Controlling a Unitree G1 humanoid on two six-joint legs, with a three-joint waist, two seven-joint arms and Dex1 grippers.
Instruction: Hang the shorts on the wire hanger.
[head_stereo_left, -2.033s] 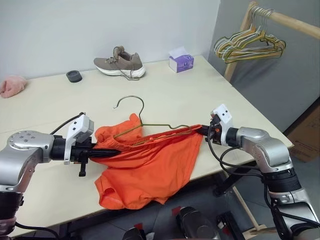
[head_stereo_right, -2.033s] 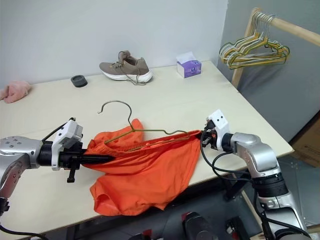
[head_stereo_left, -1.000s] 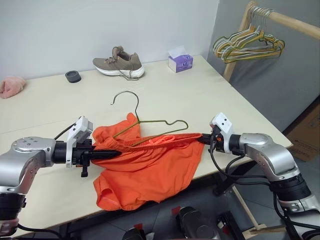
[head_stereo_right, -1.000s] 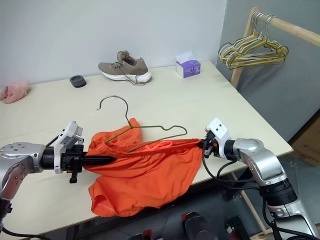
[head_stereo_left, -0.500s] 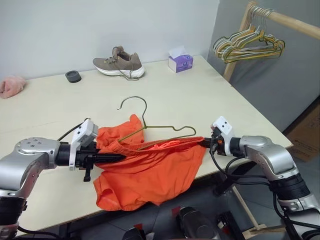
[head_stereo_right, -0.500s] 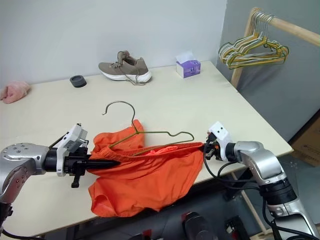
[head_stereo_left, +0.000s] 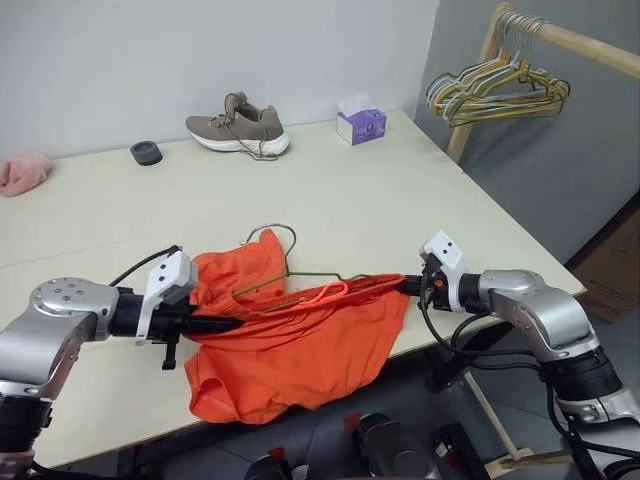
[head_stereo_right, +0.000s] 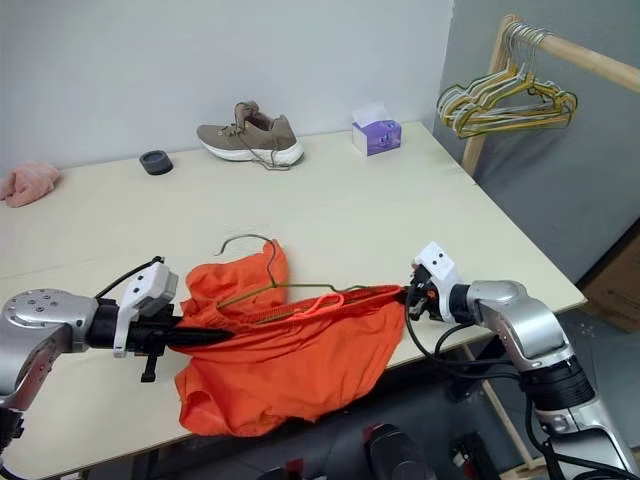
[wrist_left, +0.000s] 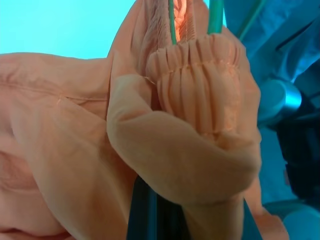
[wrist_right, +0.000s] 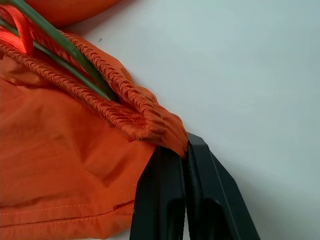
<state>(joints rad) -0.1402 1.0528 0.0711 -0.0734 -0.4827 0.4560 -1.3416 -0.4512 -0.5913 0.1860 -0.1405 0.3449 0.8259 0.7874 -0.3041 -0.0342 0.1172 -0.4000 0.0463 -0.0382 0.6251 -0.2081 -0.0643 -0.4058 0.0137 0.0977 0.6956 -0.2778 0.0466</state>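
While both your grippers, left (head_stereo_left: 215, 322) and right (head_stereo_left: 405, 285), pinch the gathered waistband closed, bright orange shorts (head_stereo_left: 290, 345) sag toward 6 o'clock, wire hanger (head_stereo_left: 290, 268) threaded inside.

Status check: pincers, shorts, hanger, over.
Left pincer and right pincer shut on the shorts, waistband stretched between them. Wire hanger partly inside waistband, hook out. Nothing blocking.

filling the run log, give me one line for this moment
left gripper: shut on shorts waistband | right gripper: shut on waistband's other end | wire hanger: inside stretched waistband, hook out
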